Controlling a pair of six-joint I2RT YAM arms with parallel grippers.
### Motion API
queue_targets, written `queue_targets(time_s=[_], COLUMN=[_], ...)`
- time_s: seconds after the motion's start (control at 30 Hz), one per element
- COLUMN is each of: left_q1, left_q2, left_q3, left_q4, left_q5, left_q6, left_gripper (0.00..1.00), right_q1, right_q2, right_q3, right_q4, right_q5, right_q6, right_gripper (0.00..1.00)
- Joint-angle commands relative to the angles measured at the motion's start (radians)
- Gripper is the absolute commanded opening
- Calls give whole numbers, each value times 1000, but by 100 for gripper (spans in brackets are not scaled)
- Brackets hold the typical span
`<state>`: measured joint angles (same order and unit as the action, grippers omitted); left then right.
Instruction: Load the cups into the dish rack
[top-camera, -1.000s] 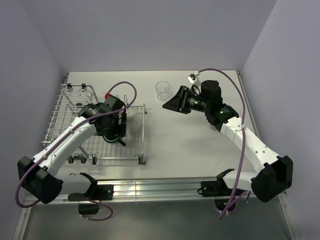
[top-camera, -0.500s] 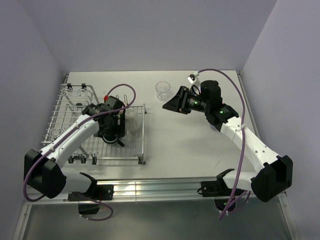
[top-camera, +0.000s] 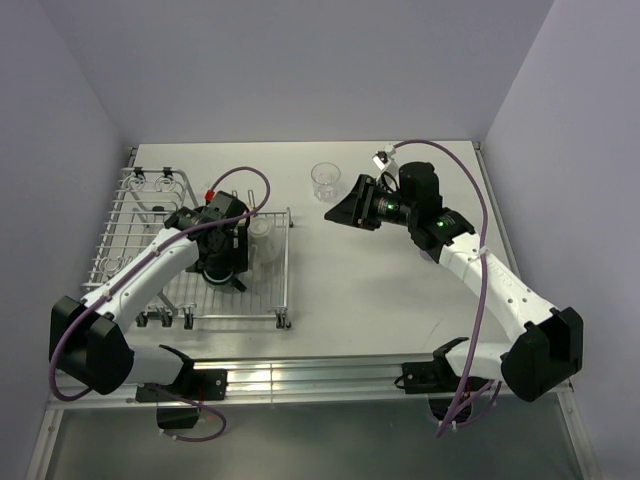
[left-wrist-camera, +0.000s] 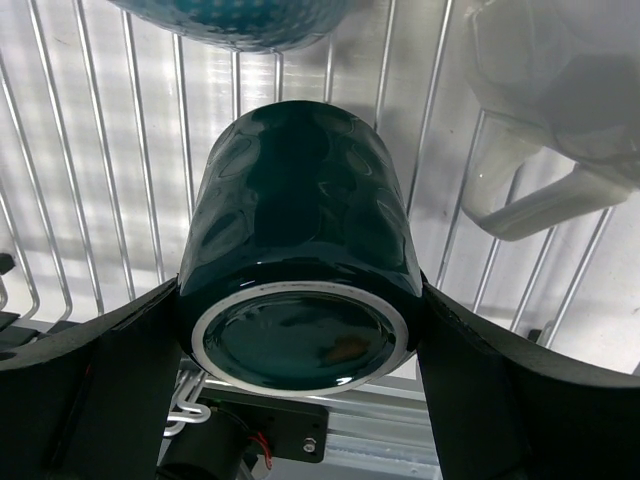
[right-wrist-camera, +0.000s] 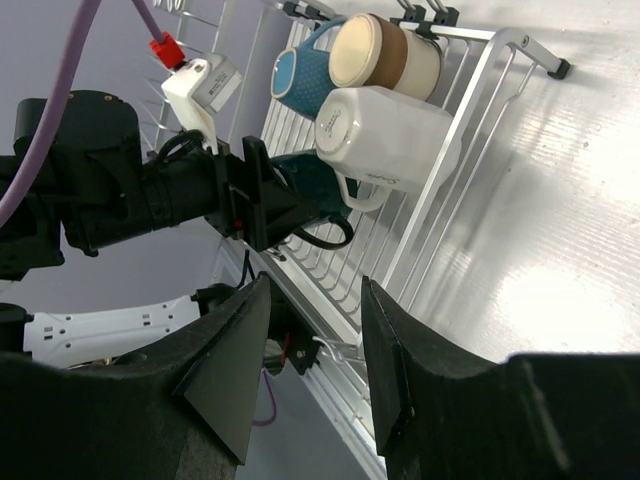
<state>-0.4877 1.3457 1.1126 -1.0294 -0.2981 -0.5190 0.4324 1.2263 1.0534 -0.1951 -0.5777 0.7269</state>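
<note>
Now the left hand (left-wrist-camera: 300, 345) grips a dark teal mug (left-wrist-camera: 300, 205) upside down on the dish rack (top-camera: 288, 280) wires, fingers (left-wrist-camera: 100, 385) against both flanks. A white mug (left-wrist-camera: 560, 100) lies just beside it. Right of the dish rack, the right hand (right-wrist-camera: 312, 300) hangs open and empty near a clear glass tumbler (top-camera: 325, 182) upright on the surface (top-camera: 380, 285).

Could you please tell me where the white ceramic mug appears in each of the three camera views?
Top external: the white ceramic mug lies at the right side of the silver wire dish rack, left of centre.
Left wrist: upper right corner, right of the dark teal glazed mug.
Right wrist: upper centre, upside down.
Shared landmark: the dish rack's wires beneath it.
</note>
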Motion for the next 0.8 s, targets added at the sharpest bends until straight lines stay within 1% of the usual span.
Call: queue_targets(time_s=[0.0,0.03,0.1,0.13,0.17,0.2,0.53,0.77], left_q1=[5,5,5,5,5,5,3,1], left_q2=[-10,-11,-14,-16,-19,-22,-56,-105], left_q3=[1,1,-7,-10,-16,-19,-11,29], left_q4=[23,23,31,35,37,40,34,20], left_q5=[-52,-52,-50,-42,-42,-41,-58,-67], left_q6=[-21,-21,-21,-19,-21,-21,-29,-10], left_gripper=[68,72,75,80,97,99,99,99], right_q1=[6,8,6,8,8,8,14,26], right_q2=[2,1,1,1,2,2,7,15], right_q3=[-7,-7,-6,-7,-4,-4,-7,-3], right_q4=[33,31,31,31,31,29,36,39], right_q5=[-16,-16,-16,-16,-16,-16,-14,-7], right_q6=[-14,-12,-14,-14,-14,-14,-12,-4], right_gripper=[49,49,49,49,49,49,49,49])
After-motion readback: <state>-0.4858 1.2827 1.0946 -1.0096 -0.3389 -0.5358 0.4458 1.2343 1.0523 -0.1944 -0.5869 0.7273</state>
